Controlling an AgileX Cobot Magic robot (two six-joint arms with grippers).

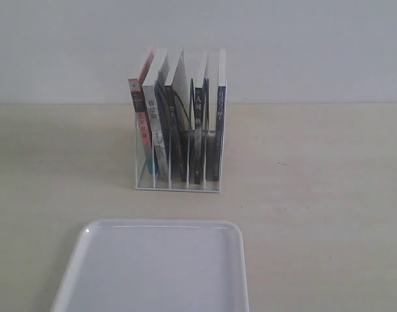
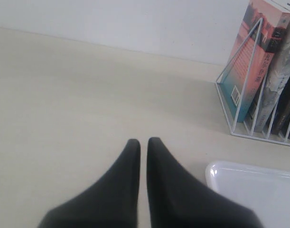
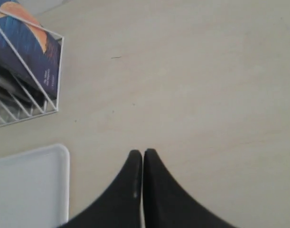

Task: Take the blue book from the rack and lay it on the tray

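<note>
Nothing is being held: the left gripper (image 2: 143, 145) and right gripper (image 3: 143, 154) are both hanging low over the table (image 1: 315, 195) with fingers pressed together, well apart from the books, so I'd say the reach is still under way. Beyond them the tray (image 1: 159, 223) is lying ready, and past it the blue book (image 1: 221, 107) is standing upright in the rack's (image 1: 179, 188) end slot on the right arm's side, so the next move is probably calling for the right fingers opening and closing in on that outer book. The table is looking pale and matte, running back to a plain white wall (image 1: 282, 45).
</note>
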